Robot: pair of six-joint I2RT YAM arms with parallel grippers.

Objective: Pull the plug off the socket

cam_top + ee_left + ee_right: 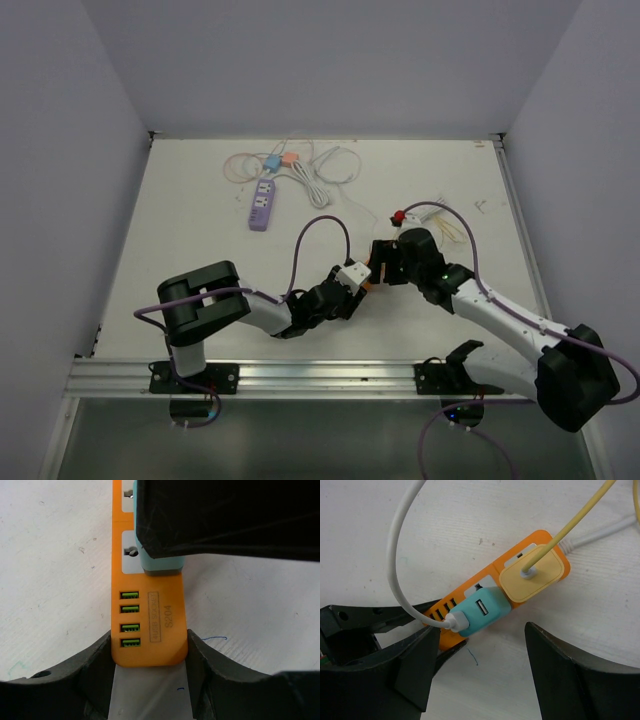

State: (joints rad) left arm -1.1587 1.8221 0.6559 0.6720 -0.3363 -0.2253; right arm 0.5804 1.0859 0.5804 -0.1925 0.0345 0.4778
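An orange power strip (542,542) lies on the white table, carrying a teal USB plug (481,611) with a white cable and a cream plug (534,575) with a yellow cable. My left gripper (149,647) is shut on the strip's USB end (150,625), one finger on each side. My right gripper (482,650) is open above the teal plug (162,565), its fingertips flanking the plug's near part without visibly touching it. In the top view both grippers meet at the strip (372,276), the left gripper (356,278) from the left and the right gripper (390,262) from the right.
A purple power strip (262,205) with blue and pink plugs and coiled cables (330,165) lies at the back of the table. A red-tipped item (398,216) and a yellow cable bundle (452,232) lie just behind the right gripper. Grey walls enclose the table.
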